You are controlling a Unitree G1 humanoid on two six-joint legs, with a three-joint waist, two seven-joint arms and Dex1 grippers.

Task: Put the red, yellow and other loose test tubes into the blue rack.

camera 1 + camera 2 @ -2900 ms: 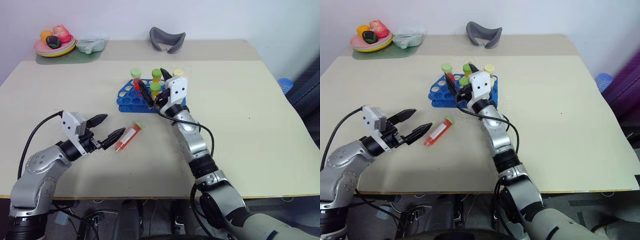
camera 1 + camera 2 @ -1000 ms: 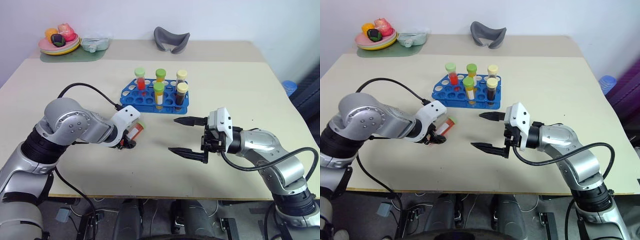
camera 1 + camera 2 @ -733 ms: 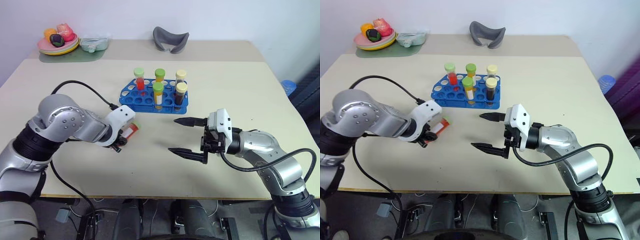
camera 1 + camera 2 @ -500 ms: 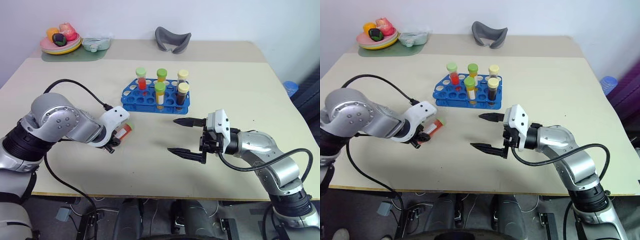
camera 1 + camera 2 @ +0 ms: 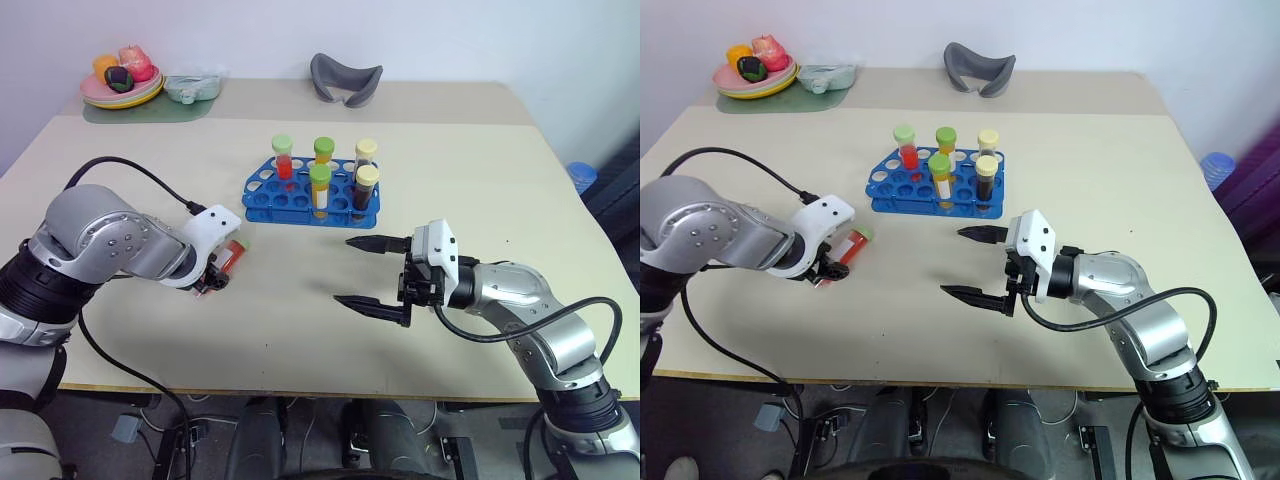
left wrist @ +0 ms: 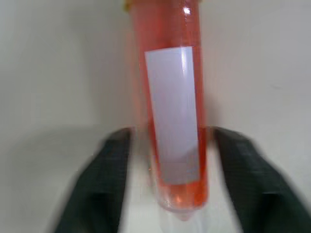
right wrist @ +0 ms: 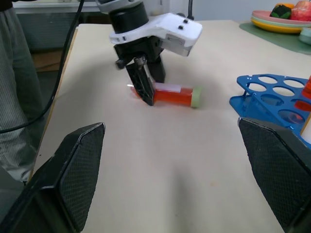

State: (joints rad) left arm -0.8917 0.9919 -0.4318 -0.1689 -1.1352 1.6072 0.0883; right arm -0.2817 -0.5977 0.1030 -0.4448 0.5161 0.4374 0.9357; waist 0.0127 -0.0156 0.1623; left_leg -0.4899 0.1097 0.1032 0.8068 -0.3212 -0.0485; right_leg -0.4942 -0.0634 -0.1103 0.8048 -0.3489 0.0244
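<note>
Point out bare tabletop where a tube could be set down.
Bare: the strip between the blue rack and the right gripper, and the far right of the table. Crowded: by the left gripper, where the red tube lies.

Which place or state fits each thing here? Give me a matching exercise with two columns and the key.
Things:
1. red tube
2. blue rack
3. right gripper
4. grey curved piece

Places or states:
A. far table edge
B. lying flat between the left gripper's fingers
C. holds five upright tubes
D. open, empty

Pairs: 1-B, 2-C, 3-D, 4-A
</note>
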